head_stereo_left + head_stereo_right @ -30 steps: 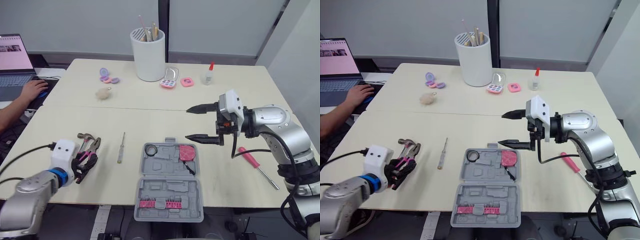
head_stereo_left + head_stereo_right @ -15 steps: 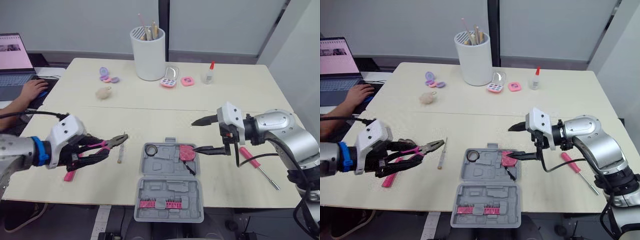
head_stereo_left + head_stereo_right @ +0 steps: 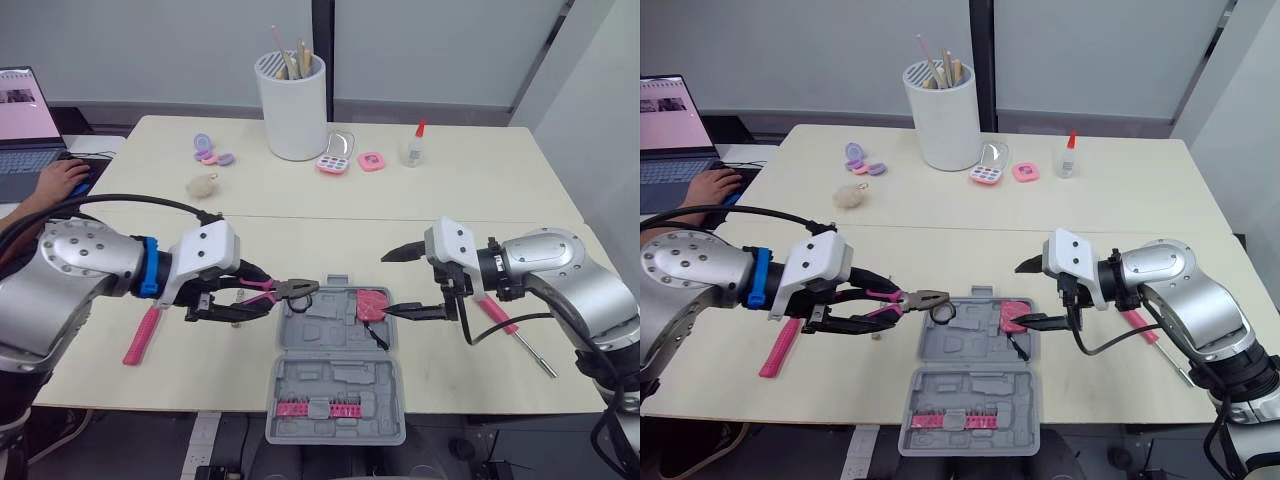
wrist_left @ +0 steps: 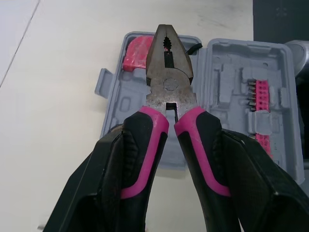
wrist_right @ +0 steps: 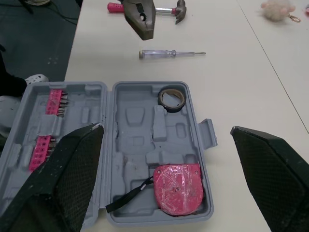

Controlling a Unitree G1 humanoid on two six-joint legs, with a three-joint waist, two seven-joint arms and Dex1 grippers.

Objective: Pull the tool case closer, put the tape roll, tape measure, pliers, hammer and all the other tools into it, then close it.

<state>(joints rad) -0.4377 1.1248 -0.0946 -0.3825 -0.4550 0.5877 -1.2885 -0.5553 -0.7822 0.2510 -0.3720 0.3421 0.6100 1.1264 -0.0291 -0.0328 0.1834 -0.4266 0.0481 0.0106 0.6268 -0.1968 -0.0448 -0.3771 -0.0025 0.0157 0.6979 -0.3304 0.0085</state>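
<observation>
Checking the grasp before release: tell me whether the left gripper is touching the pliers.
Touching. The left wrist view shows the left gripper with its black fingers pressed against both pink-and-black handles of the pliers, with no gap.

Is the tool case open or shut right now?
Open: the tool case lies with both halves flat, tape roll and tape measure showing inside.

The left arm is lying stretched inward with the left gripper point(image 3: 262, 298) clamping the pink-and-black handles of the pliers point(image 3: 298, 290), nose pointing toward the robot's right, while the right arm is bending at the elbow, holding the right gripper point(image 3: 386, 286) level with fingers spread wide.
</observation>
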